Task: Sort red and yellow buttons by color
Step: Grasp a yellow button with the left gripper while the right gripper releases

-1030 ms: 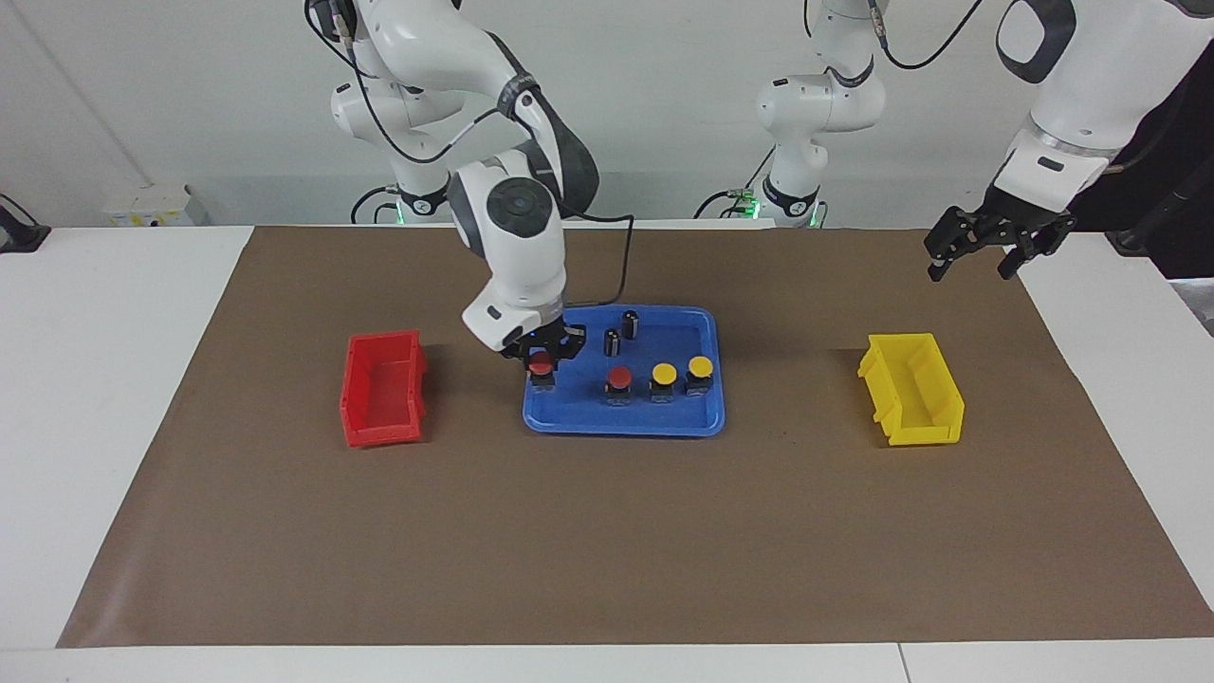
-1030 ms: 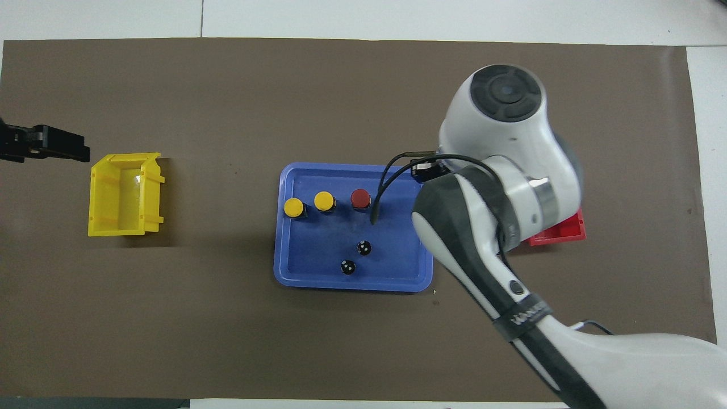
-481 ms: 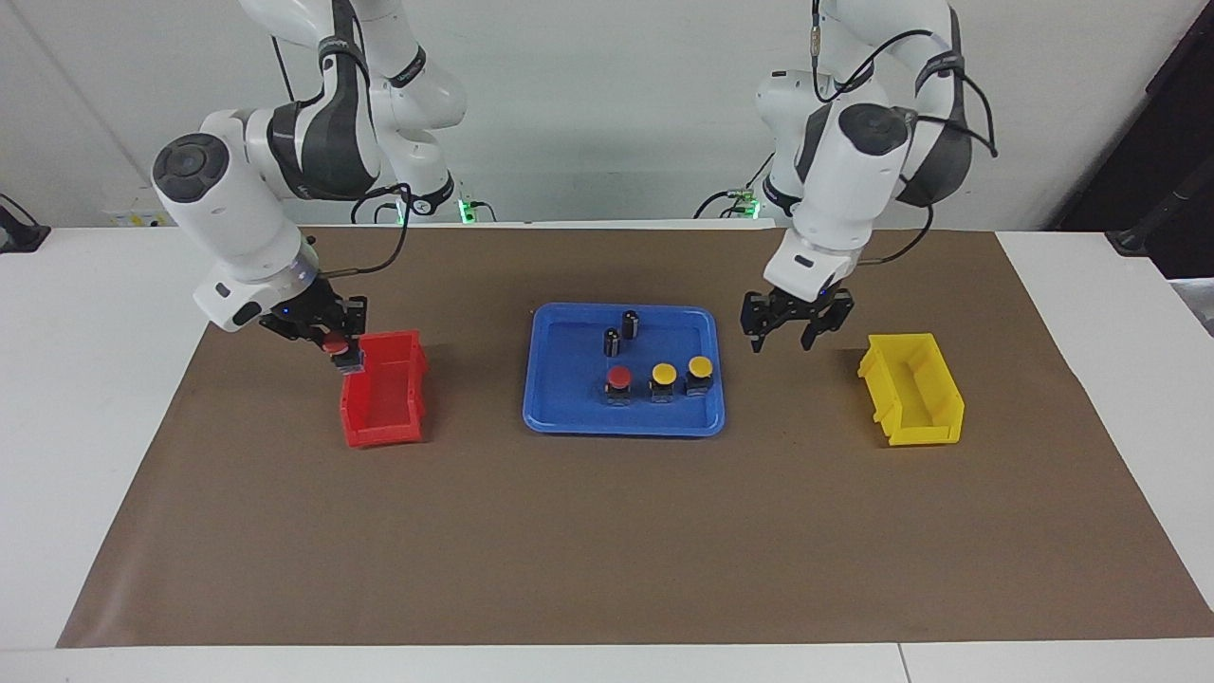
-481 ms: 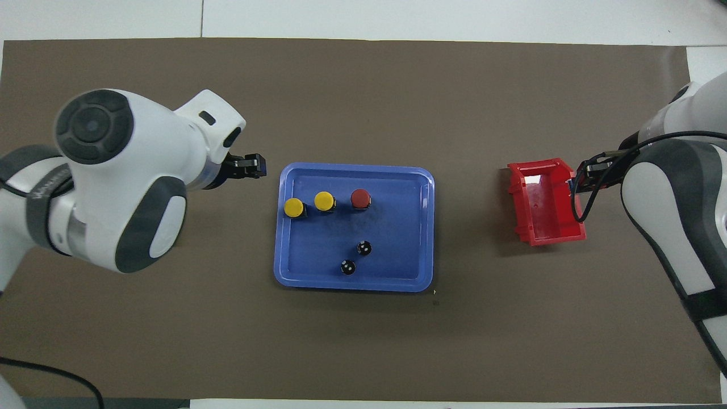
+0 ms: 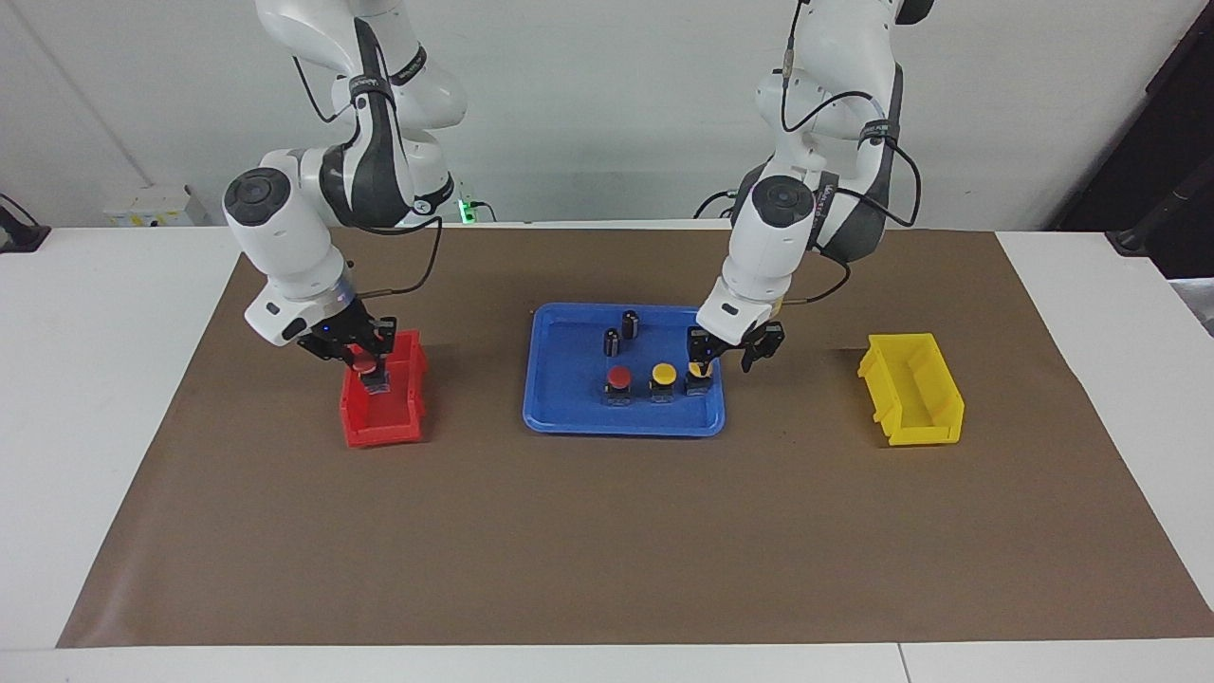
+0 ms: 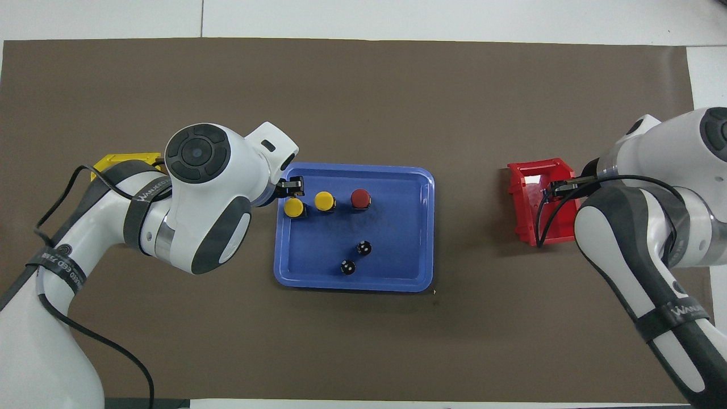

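My right gripper (image 5: 364, 364) is shut on a red button (image 5: 362, 361) and holds it over the red bin (image 5: 384, 417). A second red button (image 5: 618, 378) and two yellow buttons (image 5: 663, 374) (image 5: 700, 369) stand in a row in the blue tray (image 5: 569, 417). My left gripper (image 5: 726, 352) is open, well above the tray's edge toward the left arm's end, with its fingers higher than the outer yellow button (image 6: 293, 208). In the overhead view the right arm hides the held button.
Two small dark cylinders (image 5: 612, 341) (image 5: 631, 323) stand in the tray, nearer to the robots than the buttons. The yellow bin (image 5: 912, 389) sits toward the left arm's end of the table, on the brown mat (image 5: 607, 541). In the overhead view the left arm mostly covers it.
My right gripper lifted the red button from the tray and carried it to over the red bin. My left gripper came in from beside the yellow bin toward the outer yellow button.
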Action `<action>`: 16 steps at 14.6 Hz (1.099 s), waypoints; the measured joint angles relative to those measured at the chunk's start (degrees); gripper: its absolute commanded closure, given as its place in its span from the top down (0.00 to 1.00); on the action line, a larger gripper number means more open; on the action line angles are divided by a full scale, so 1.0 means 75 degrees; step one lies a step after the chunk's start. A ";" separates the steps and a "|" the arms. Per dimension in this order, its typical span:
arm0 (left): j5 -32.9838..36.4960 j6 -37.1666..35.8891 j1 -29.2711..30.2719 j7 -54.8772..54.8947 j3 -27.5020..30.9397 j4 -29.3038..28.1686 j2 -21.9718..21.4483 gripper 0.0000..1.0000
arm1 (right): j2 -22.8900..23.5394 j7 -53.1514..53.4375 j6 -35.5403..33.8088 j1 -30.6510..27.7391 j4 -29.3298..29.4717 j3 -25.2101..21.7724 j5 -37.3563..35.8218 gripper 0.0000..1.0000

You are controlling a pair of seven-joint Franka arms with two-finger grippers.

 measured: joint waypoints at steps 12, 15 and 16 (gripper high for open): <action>-0.0076 0.0597 -0.0306 -0.0075 -0.0003 -0.0422 -0.0002 0.56 | -0.0172 -0.0007 0.1060 -0.0007 -0.1014 -0.0008 0.0000 0.79; -0.0079 0.0809 -0.0399 -0.0290 -0.0003 -0.0513 0.0004 0.06 | -0.0142 -0.0013 -0.0192 -0.0006 -0.0017 -0.0008 -0.0001 0.87; -0.0079 0.0881 -0.0443 -0.0369 -0.0001 -0.0540 0.0012 0.01 | -0.0114 -0.0013 -0.0682 -0.0005 0.0448 -0.0006 -0.0001 0.92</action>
